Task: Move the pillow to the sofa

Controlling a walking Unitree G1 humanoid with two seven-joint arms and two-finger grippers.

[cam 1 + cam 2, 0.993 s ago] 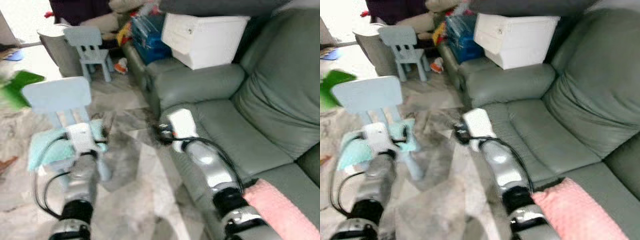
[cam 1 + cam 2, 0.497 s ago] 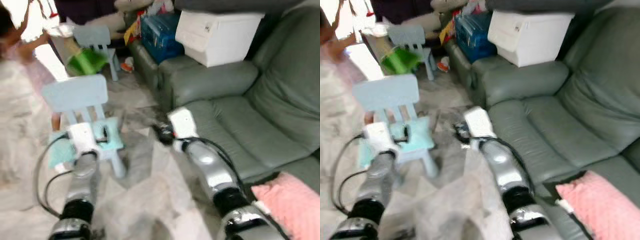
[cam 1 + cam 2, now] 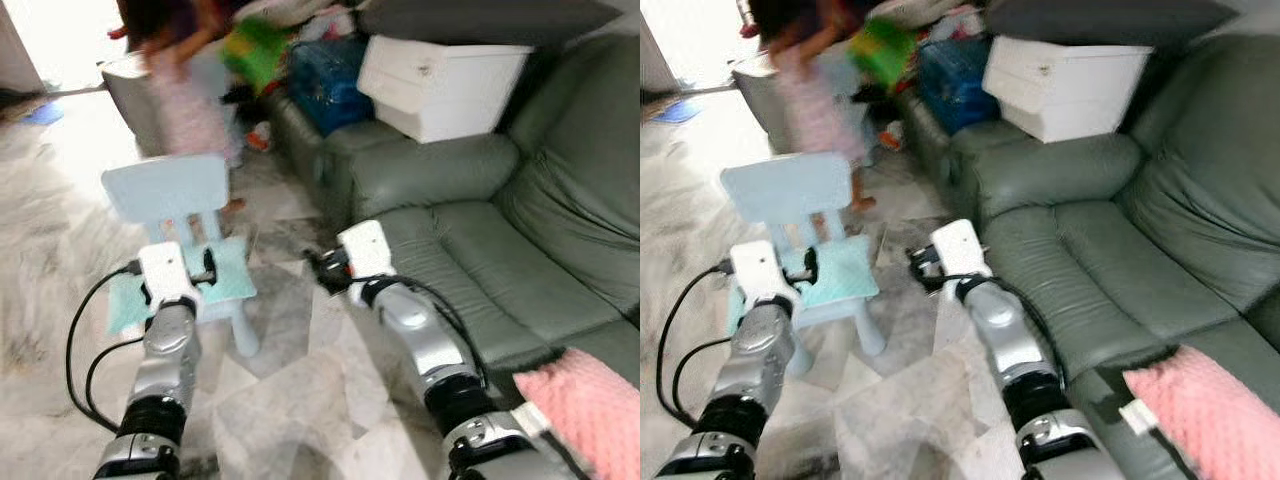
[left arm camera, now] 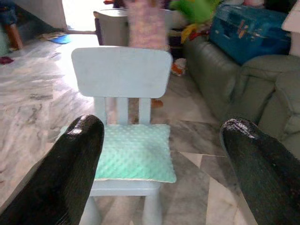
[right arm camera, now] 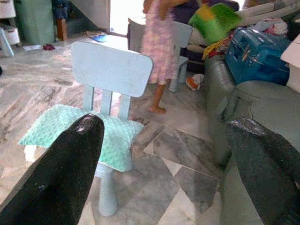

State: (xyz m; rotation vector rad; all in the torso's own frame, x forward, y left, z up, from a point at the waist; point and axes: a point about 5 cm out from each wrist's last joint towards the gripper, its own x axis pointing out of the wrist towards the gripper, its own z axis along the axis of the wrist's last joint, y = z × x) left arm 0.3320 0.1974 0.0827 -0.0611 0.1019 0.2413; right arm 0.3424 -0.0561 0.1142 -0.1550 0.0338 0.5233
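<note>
Mint pillow lay on seat of pale blue kid's chair, beside the green sofa. Left claw and right claw both spread wide, holding nothing, aimed at chair. Person stood behind it.

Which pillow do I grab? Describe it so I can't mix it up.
Left of the green sofa stands a small pale blue chair. The pillow lies flat on its seat: mint green and dimpled, unlike the pink pillow already on the sofa.
</note>
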